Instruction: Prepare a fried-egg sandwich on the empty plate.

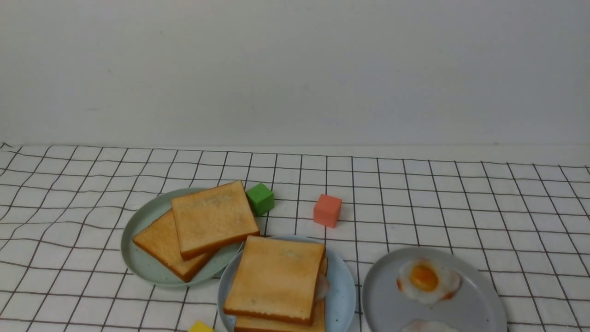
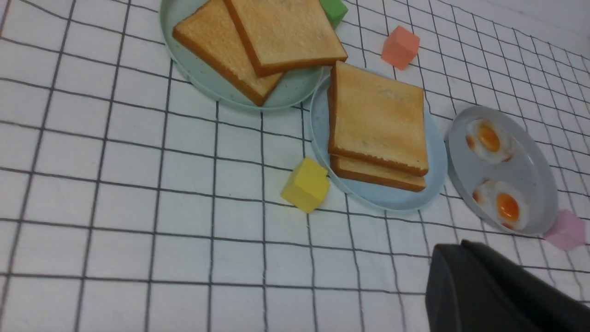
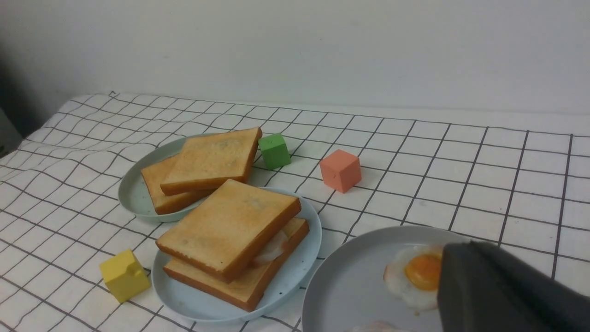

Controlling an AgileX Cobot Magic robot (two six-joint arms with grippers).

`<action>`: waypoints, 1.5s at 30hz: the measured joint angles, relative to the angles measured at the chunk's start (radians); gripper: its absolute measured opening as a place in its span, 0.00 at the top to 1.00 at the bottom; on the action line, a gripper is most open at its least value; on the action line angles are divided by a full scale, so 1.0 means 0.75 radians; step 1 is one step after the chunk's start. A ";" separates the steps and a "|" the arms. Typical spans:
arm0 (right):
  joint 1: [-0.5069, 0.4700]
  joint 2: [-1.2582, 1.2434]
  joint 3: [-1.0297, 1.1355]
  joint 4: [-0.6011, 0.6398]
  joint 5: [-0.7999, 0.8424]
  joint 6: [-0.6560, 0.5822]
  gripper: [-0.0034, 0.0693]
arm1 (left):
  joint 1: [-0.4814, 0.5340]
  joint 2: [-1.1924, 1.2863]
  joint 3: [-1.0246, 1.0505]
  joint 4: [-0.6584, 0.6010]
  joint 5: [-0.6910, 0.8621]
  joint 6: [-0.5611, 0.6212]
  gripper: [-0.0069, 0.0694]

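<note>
The fried-egg sandwich lies on the light sky-blue plate at the front middle: two toast slices, the top one skewed, with egg white peeking out between them on the right side. It also shows in the left wrist view and the right wrist view. Neither gripper shows in the front view. My left gripper is shut and empty above the cloth, nearer the robot than the sandwich plate. My right gripper is shut and empty short of the grey plate.
A pale green plate at the left holds two loose toast slices. The grey plate at the right holds two fried eggs. Green, salmon, yellow and pink cubes lie around the plates.
</note>
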 joint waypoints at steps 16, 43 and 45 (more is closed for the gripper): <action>0.000 0.000 0.000 -0.003 0.001 0.000 0.93 | 0.033 -0.372 0.810 0.393 -0.868 0.070 0.93; 0.000 0.000 0.000 -0.003 0.011 -0.001 0.90 | 0.106 -0.386 1.051 0.478 -0.962 -0.046 0.92; 0.000 0.000 0.000 -0.003 0.011 -0.001 0.90 | 0.106 -0.386 1.051 0.478 -0.962 -0.046 0.92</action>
